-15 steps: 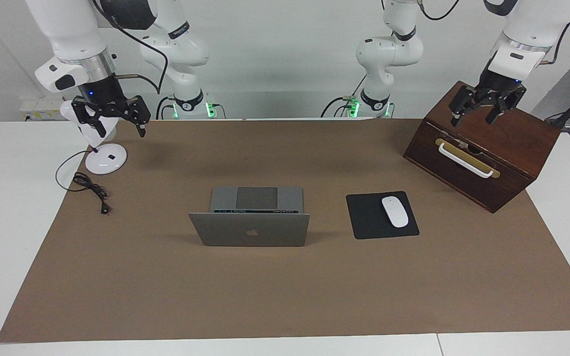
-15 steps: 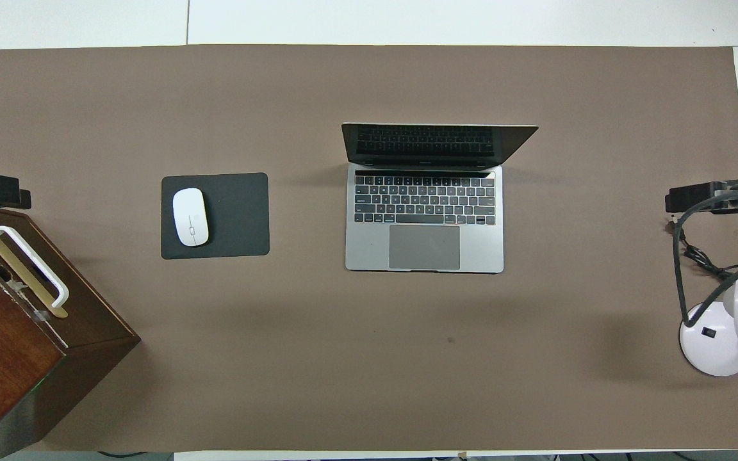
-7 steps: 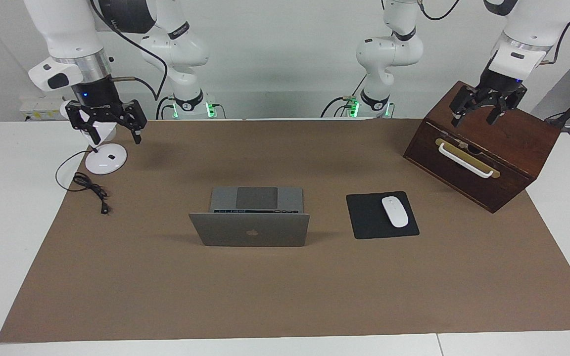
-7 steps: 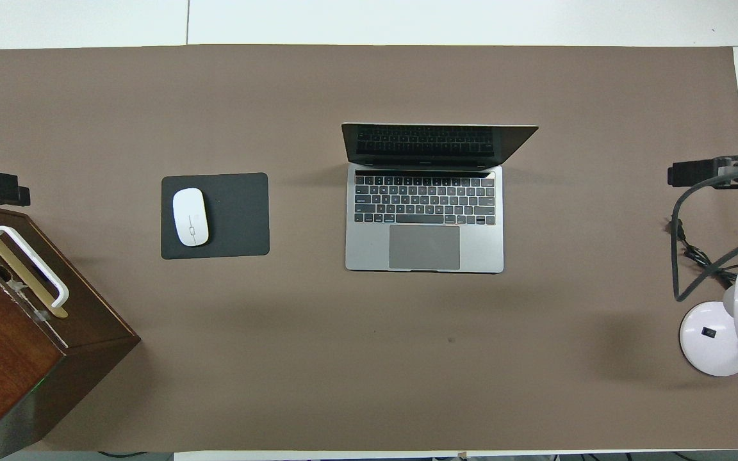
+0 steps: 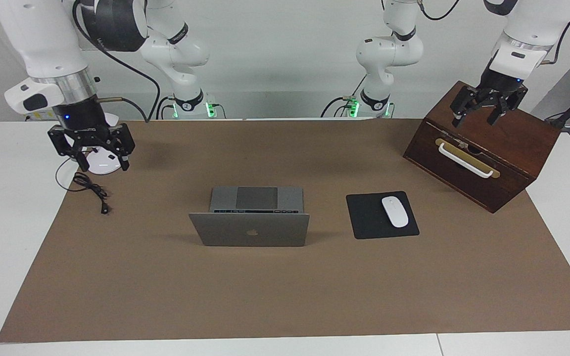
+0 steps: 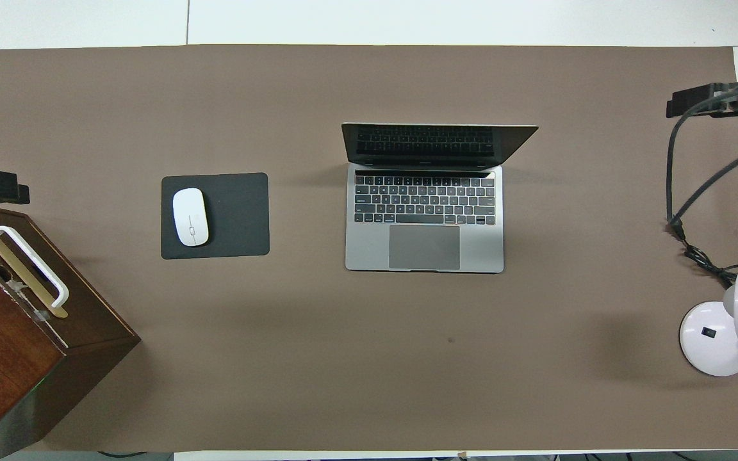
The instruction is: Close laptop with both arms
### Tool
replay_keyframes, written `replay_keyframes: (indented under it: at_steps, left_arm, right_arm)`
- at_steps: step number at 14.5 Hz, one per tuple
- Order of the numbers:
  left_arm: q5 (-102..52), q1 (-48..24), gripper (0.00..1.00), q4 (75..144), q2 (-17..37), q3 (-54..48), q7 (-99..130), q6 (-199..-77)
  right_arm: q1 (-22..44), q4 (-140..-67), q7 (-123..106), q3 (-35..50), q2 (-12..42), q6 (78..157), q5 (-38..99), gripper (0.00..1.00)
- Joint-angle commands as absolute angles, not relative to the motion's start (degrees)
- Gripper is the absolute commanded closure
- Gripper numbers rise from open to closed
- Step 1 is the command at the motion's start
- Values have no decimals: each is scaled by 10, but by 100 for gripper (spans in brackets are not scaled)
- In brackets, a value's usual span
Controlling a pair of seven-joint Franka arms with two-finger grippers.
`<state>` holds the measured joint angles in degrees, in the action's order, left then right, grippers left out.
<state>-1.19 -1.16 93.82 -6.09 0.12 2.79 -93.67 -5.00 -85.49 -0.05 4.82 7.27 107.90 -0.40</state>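
Standing open: silver-grey laptop [image 5: 250, 225], lid upright, apple logo; both tools released.

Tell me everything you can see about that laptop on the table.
The laptop is thin, silver-grey and metallic-looking, with a dark apple logo on its lid, dark keys and a large trackpad. It sits open on the brown mat, lid upright, keyboard toward the robots, beside a black mouse pad. Nothing touches it.

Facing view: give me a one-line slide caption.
Open laptop mid-mat, untouched; right claw hangs in front of the lamp, left claw over the wooden box.
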Motion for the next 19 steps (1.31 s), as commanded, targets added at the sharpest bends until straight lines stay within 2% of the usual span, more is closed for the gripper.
replay_keyframes:
  at_steps: [1,4,5,6,8,9,13,19]
  left_arm:
    - [-13,-6,42,947,-68,-1,39,-951]
    - [-13,-6,96,948,-68,-1,40,-962]
    - [-13,-5,100,947,-68,-1,38,-963]
    - [-13,-6,100,948,-68,-1,34,-967]
    - [-13,-6,100,948,-65,-1,33,-988]
    - [-13,-7,100,948,-65,-1,33,-996]
    - [-12,-17,100,961,-66,-2,31,-1037]
    - [-14,-47,100,1027,-86,-7,18,-1124]
  right_arm:
    - [-51,-775,10,54,135,1071,-12,19]
    - [-47,-727,9,55,184,1073,-17,35]
    - [-36,-710,9,56,199,1072,-18,47]
    - [-33,-694,9,56,212,1072,-18,64]
    - [-30,-676,10,56,231,1074,-20,91]
    - [-29,-669,10,56,242,1075,-20,100]
    - [-10,-625,10,56,282,1086,-35,100]
    - [53,-569,54,51,338,1117,-40,100]
